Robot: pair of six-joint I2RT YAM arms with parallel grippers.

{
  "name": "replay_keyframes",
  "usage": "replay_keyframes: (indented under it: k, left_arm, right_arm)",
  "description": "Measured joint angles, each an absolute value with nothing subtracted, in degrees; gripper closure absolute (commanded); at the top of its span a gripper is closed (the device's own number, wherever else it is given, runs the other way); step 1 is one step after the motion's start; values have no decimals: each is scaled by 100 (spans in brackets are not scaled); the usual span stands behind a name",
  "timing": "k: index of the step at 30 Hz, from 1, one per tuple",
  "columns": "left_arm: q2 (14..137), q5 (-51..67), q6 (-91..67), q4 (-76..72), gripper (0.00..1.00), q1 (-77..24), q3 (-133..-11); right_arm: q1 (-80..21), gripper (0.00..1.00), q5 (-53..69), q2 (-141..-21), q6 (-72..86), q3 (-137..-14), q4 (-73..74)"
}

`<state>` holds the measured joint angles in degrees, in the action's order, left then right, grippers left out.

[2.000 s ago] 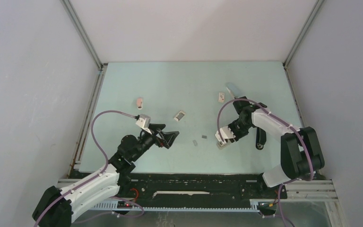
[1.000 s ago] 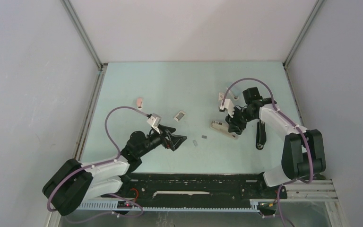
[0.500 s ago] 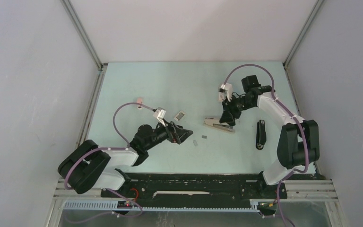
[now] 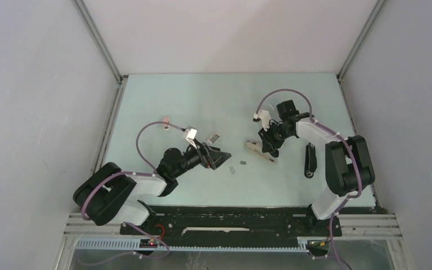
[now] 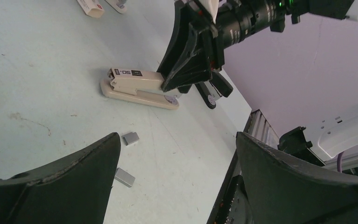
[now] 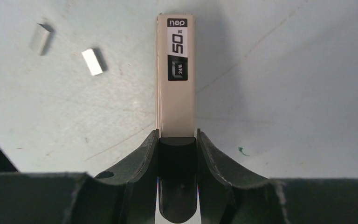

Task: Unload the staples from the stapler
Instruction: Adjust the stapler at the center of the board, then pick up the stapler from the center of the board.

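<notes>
- The right gripper (image 6: 177,136) pinches the front end of a beige stapler (image 6: 176,70), one finger on each side; the stapler rests on its base on the pale green table (image 4: 202,95), right of centre, nose pointing right
- The staples (image 6: 92,61) lie loose on the table as two short grey strips, just near of the stapler's hinge end; they are apart from each other and from the stapler
- The left gripper (image 4: 218,158) is held well above the table just left of the strips, its fingers spread wide, nothing between them
- A black stapler (image 4: 310,159) lies to the right of the right gripper, on the near side of the arm; a small pink stapler (image 4: 165,121) sits far left; a small pale box (image 4: 214,137) sits just beyond the left gripper
</notes>
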<state>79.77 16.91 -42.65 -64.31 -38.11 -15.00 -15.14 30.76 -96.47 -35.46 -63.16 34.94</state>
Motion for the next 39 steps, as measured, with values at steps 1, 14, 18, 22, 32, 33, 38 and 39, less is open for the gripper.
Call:
replay_keyframes:
  k: [1, 14, 18, 22, 32, 33, 38, 39]
  left_arm:
    - [7977, 1691, -4263, -6436, 1, -3811, -1500]
    - [7625, 1673, -4154, -6248, 0, -3811, -1498]
    - [7470, 1667, -4097, -6189, 0, -3811, -1492]
    - [7352, 1638, -4051, -6095, 0, -3811, -1487]
    - [6801, 1518, -3892, -5754, 0, -3811, -1315]
    - [6726, 1516, -3861, -5688, 0, -3811, -1302]
    - [6458, 1470, -3780, -5443, 0, -3811, -1284]
    - [6418, 1459, -3754, -5406, 0, -3811, -1284]
  right_arm:
    - [-1529, 100, 2936, -9603, -3583, -6163, 3332]
    - [-1822, 53, 2488, -9157, -4152, -5551, 2853]
    - [-1909, 40, 2410, -9170, -4145, -5553, 3074]
    - [-1918, 34, 2362, -9172, -4086, -5640, 3398]
    - [-1422, 31, 2366, -9059, -4130, -6060, 4143]
    - [-1378, 31, 2366, -9061, -4145, -6060, 4195]
    - [-1293, 33, 2364, -9203, -4167, -6060, 4292]
    - [-1315, 33, 2362, -9255, -4167, -6060, 4285]
